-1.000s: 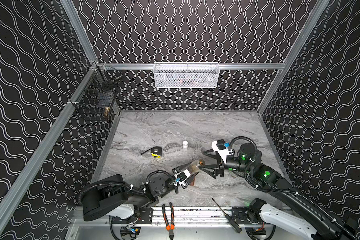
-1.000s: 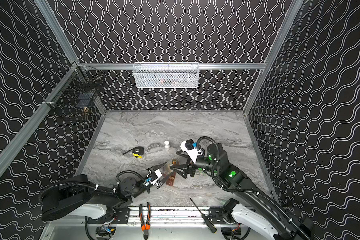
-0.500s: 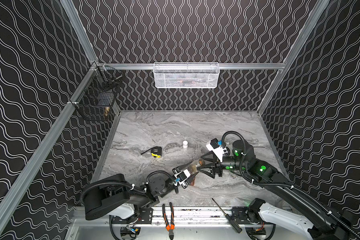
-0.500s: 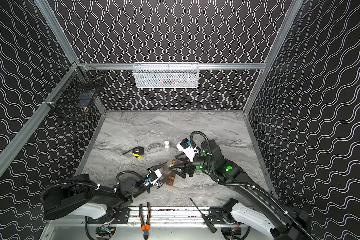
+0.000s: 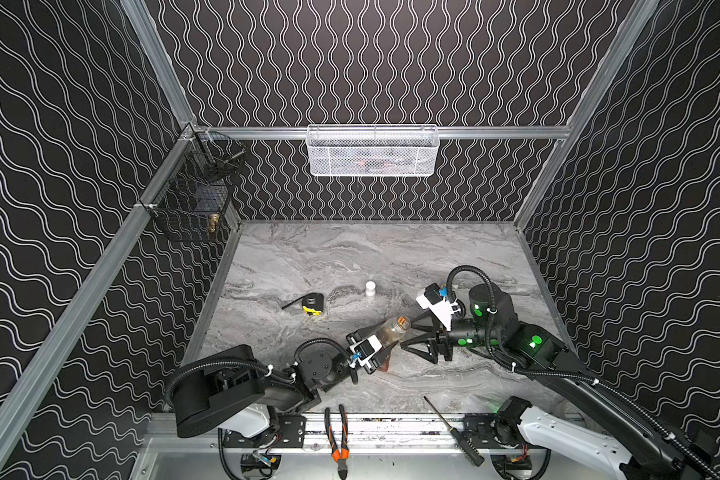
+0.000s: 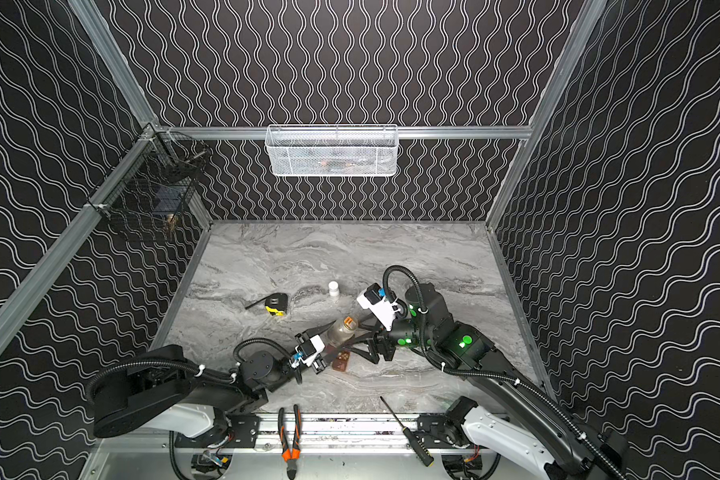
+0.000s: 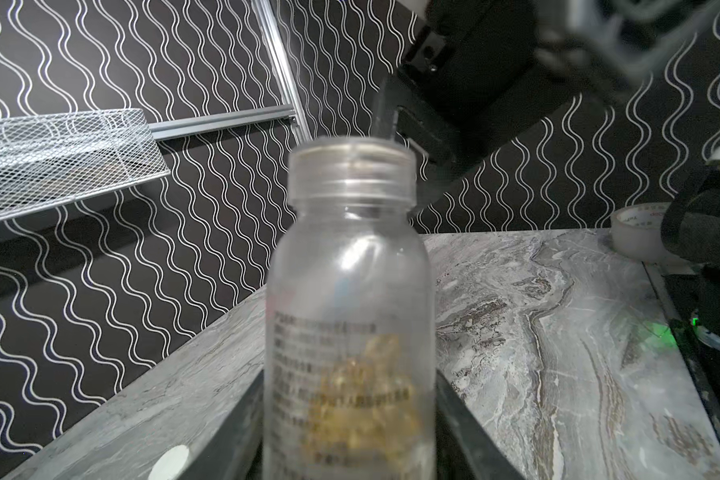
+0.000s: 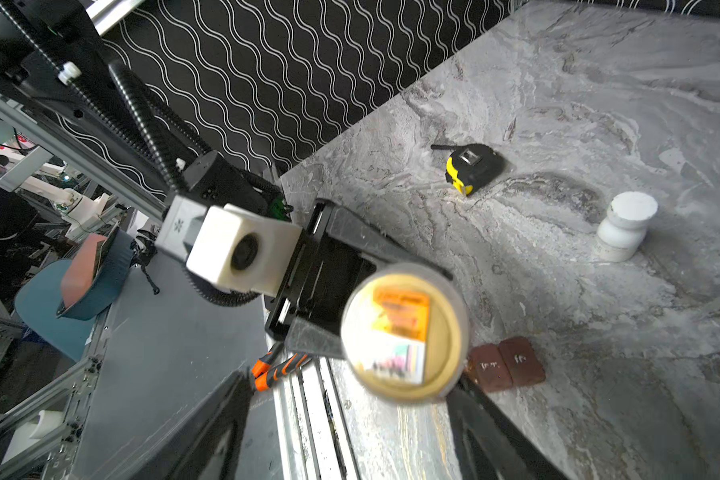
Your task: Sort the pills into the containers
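Top views, left gripper (image 5: 383,338): clamping the clear plastic bottle of yellow capsules (image 5: 393,329) low on its body, jaws narrowed onto it, neck pointing toward the right arm.
Top views, right gripper (image 5: 406,336): hanging at the bottle's top, jaws standing wide on either side of it, not pinching.
Top views, containers: the dark reddish-brown plastic strip of lidded compartments (image 6: 341,360) lying on the grey marbled table (image 6: 391,257), just under the held bottle, near the table's front edge.
Top views, bystanders: yellow-and-black tape measure (image 5: 312,303) and small white lidded bottle (image 5: 370,289) sitting farther back, well apart from both grippers.
Left wrist view, bottle (image 7: 350,291): filling the frame between the left fingers (image 7: 229,440), capsules (image 7: 371,395) pooling at the gripped end, so mouth riding higher than base; one dark right finger (image 7: 385,112) showing behind the rim.
Right wrist view, bottle top (image 8: 404,332): sitting between the right fingers (image 8: 499,432), appearing nearer one than the other; orange-and-white patch showing inside a yellowish rim; cap or open mouth, cannot tell.
Right wrist view, containers (image 8: 506,363): two compartments with white marks peeking out beside the bottle top, lids looking shut, the rest hidden.
Step in hand: probably taking the bottle's top in the right jaws to open it.
Doing it well: centring the top between both right fingers before squeezing; lining the wrist up with the bottle's axis; gripping only the top, not the neck; holding the left clamp firm and the mouth uphill, so no capsules spilling; opening the compartment lids before any pouring.
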`<state>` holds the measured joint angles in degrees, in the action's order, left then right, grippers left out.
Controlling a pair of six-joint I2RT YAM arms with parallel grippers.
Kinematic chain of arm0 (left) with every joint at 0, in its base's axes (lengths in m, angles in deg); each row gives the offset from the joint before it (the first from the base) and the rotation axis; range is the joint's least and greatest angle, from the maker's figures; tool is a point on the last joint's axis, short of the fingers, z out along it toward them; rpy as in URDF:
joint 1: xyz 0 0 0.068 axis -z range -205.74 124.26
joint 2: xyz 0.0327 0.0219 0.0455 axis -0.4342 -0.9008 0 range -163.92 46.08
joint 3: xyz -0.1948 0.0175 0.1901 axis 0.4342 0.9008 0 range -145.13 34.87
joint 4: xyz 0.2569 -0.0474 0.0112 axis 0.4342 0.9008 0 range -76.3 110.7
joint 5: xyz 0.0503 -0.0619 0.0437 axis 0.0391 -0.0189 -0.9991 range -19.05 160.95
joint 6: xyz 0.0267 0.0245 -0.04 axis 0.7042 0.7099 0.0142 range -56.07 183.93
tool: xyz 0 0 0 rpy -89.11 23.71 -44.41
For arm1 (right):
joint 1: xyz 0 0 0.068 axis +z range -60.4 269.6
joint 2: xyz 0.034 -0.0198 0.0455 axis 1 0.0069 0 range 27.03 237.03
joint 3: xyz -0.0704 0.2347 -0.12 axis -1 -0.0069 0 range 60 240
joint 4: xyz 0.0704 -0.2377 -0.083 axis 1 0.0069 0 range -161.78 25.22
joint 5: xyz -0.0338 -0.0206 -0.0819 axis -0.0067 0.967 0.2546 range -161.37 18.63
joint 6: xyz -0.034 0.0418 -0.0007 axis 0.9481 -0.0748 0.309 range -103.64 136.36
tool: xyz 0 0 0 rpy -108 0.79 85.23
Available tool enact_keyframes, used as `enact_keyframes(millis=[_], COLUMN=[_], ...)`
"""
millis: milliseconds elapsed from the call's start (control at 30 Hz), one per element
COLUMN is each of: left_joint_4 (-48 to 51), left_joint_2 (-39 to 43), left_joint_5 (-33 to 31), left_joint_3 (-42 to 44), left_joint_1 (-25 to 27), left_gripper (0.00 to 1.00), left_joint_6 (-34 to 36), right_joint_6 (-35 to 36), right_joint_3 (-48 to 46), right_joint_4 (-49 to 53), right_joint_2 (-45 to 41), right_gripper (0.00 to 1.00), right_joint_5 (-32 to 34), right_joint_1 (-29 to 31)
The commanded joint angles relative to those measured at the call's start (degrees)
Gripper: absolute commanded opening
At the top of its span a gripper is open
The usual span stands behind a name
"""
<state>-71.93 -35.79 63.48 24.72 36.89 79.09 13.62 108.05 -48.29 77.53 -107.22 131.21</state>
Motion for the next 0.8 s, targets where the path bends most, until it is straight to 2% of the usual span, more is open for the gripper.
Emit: enact_keyframes(millis=[0, 200, 433, 633, 767], left_joint_4=[-3.0, -2.9, -2.9, -2.9, -3.0], left_joint_2=[0.3, 0.9, 1.2, 1.4, 1.2], left_joint_5=[-0.4, 0.3, 0.7, 0.7, 0.5], left_joint_3=[-0.2, 0.2, 0.5, 0.3, 0.3], left_joint_1=[-0.2, -0.2, -0.2, -0.2, -0.2], left_gripper=[0.00, 0.00, 0.00, 0.00, 0.00], left_joint_6=[-0.3, -0.6, -1.0, -0.9, -0.9], right_joint_6=[2.6, 1.7, 1.9, 1.6, 0.9], right_joint_3=[1.6, 3.1, 8.1, 10.5, 9.7], right_joint_4=[5.0, 2.6, -0.4, -1.1, -1.6], right_joint_2=[-0.6, -1.2, 6.4, 9.3, 9.5], right_gripper=[0.76, 0.83, 0.86, 0.87, 0.83], right_joint_5=[-1.0, 6.1, 3.4, 2.9, 0.3], right_joint_1=[0.2, 0.0, 0.0, 0.1, 0.3])
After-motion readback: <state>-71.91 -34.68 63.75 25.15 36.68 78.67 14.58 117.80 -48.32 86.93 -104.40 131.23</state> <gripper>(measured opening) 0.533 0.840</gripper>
